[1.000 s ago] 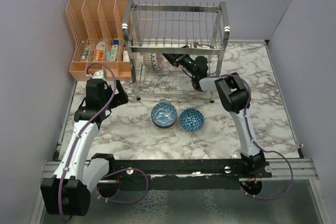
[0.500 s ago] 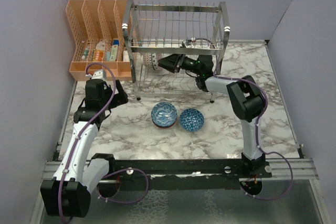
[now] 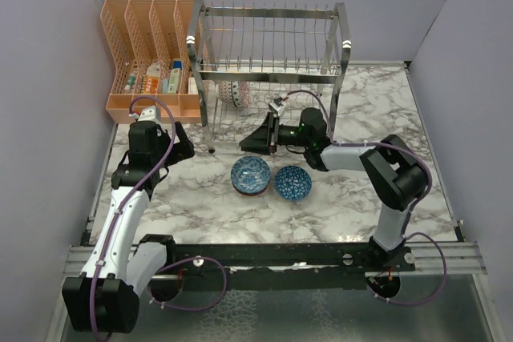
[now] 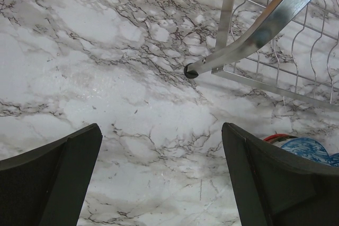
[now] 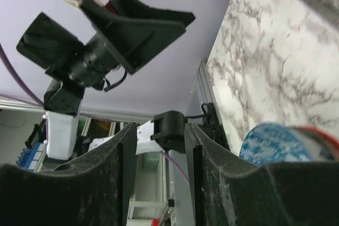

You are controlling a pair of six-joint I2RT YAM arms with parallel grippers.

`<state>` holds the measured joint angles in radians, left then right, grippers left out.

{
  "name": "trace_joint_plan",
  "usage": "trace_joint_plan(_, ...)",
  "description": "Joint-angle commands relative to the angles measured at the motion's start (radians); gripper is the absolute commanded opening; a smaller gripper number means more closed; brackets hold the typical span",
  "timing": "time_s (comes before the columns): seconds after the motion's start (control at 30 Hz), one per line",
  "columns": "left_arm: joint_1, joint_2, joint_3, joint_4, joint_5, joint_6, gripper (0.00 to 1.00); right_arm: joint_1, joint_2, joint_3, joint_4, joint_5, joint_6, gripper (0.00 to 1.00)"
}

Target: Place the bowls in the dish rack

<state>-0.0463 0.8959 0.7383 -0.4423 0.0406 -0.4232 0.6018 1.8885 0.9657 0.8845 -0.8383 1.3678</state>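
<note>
Seen from above: a chrome dish rack (image 3: 268, 62) stands at the upper centre of a marbled tabletop (image 3: 377, 118). An orange organiser (image 3: 148, 46) is just left of the rack. Pale bowls stand on edge in the rack's lower tier. Two blue bowls sit touching at the centre of the frame, in front of the rack: the left bowl (image 3: 251, 172), with a reddish rim showing beneath it, and the right bowl (image 3: 292, 183). The right pincer (image 3: 255, 137) points left between the rack and these bowls, its fingers partly apart and holding nothing. The left pincer (image 4: 161, 130), at the left of the frame, is spread wide and empty above bare marble.
</note>
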Motion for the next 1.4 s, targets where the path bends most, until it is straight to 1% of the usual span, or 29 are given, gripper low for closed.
trace_joint_plan(0.0, 0.01, -0.022, 0.007, 0.015, 0.021, 0.004, 0.99, 0.021, -0.141, -0.129, 0.024, 0.02, -0.035, 0.42)
trace_joint_plan(0.1, 0.011, -0.024, 0.006, 0.017, 0.021, 0.003, 0.99, 0.049, -0.226, -0.214, -0.016, 0.027, -0.073, 0.42)
trace_joint_plan(0.2, 0.012, -0.024, 0.006, 0.016, 0.02, 0.004, 0.99, 0.079, -0.321, -0.283, -0.135, 0.036, -0.154, 0.42)
trace_joint_plan(0.27, 0.013, -0.027, 0.006, 0.016, 0.019, 0.003, 0.99, 0.097, -0.39, -0.312, -0.256, 0.046, -0.224, 0.42)
trace_joint_plan(0.37, 0.013, -0.031, 0.003, 0.015, 0.019, 0.003, 0.99, 0.122, -0.528, -0.324, -0.487, 0.099, -0.369, 0.42)
trace_joint_plan(0.47, 0.014, -0.031, 0.003, 0.019, 0.023, 0.003, 0.99, 0.131, -0.661, -0.304, -0.756, 0.227, -0.523, 0.43)
trace_joint_plan(0.57, 0.014, -0.023, 0.003, 0.02, 0.024, 0.001, 0.99, 0.133, -0.774, -0.269, -0.975, 0.405, -0.658, 0.48)
trace_joint_plan(0.67, 0.014, -0.017, 0.004, 0.022, 0.031, 0.003, 0.99, 0.133, -0.817, -0.22, -1.137, 0.545, -0.763, 0.5)
trace_joint_plan(0.73, 0.015, -0.016, 0.003, 0.023, 0.033, 0.003, 0.99, 0.133, -0.803, -0.192, -1.215, 0.586, -0.817, 0.5)
trace_joint_plan(0.83, 0.015, -0.015, 0.003, 0.022, 0.036, 0.002, 0.99, 0.149, -0.756, -0.16, -1.295, 0.61, -0.873, 0.52)
trace_joint_plan(0.9, 0.016, -0.015, 0.003, 0.023, 0.036, 0.003, 0.99, 0.19, -0.738, -0.149, -1.336, 0.696, -0.883, 0.54)
trace_joint_plan(0.97, 0.015, -0.015, 0.003, 0.022, 0.036, 0.003, 0.99, 0.226, -0.73, -0.145, -1.362, 0.751, -0.883, 0.6)
trace_joint_plan(1.03, 0.016, -0.016, 0.001, 0.023, 0.036, 0.002, 0.99, 0.244, -0.73, -0.151, -1.363, 0.771, -0.888, 0.69)
trace_joint_plan(1.07, 0.016, -0.015, 0.001, 0.023, 0.036, 0.004, 0.99, 0.25, -0.731, -0.158, -1.356, 0.773, -0.892, 0.7)
trace_joint_plan(1.2, 0.016, -0.012, 0.002, 0.025, 0.038, 0.004, 0.99, 0.28, -0.705, -0.174, -1.318, 0.778, -0.922, 0.71)
trace_joint_plan(1.37, 0.017, -0.009, 0.002, 0.024, 0.039, 0.004, 0.99, 0.354, -0.604, -0.167, -1.295, 0.835, -0.943, 0.72)
